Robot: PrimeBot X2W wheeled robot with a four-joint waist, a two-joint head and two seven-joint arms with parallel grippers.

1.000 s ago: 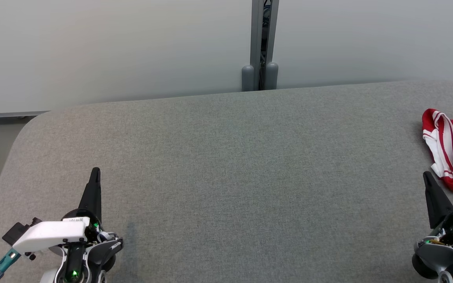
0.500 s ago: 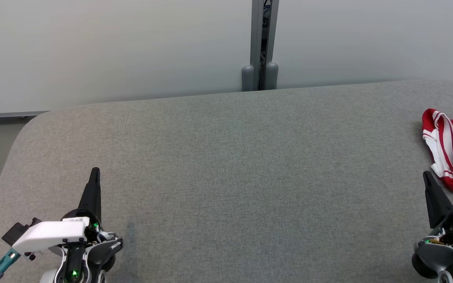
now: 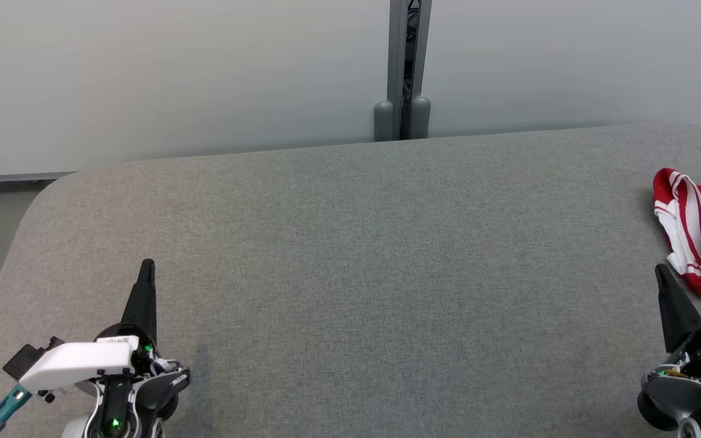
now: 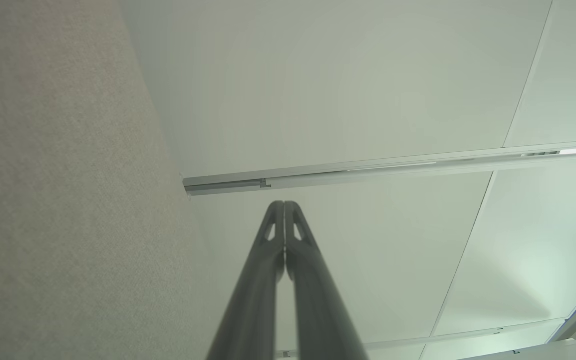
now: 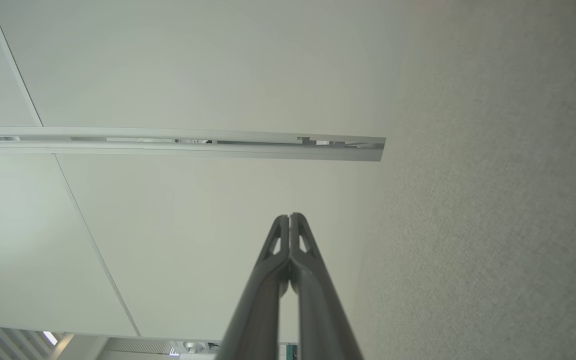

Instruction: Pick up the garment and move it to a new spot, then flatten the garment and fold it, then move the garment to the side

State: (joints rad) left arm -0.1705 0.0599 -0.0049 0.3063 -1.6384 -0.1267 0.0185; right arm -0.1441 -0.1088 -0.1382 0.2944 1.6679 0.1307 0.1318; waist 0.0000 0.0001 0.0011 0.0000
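The garment (image 3: pixel 697 234), red with white stripes, lies crumpled at the right edge of the grey table (image 3: pixel 350 255) in the head view, partly cut off by the frame. My right gripper (image 3: pixel 659 270) stands shut just in front of it, its tip a short way from the cloth and apart from it. At the lower left my left gripper (image 3: pixel 147 265) is shut too, holding nothing. Both wrist views show the fingers pressed together: left gripper (image 4: pixel 284 204), right gripper (image 5: pixel 289 216), pointing at the pale wall.
A pale wall with a grey vertical post (image 3: pixel 403 67) runs behind the table's far edge. The table's rounded left corner (image 3: pixel 52 182) drops off to the floor. A wide stretch of bare grey felt lies between the two grippers.
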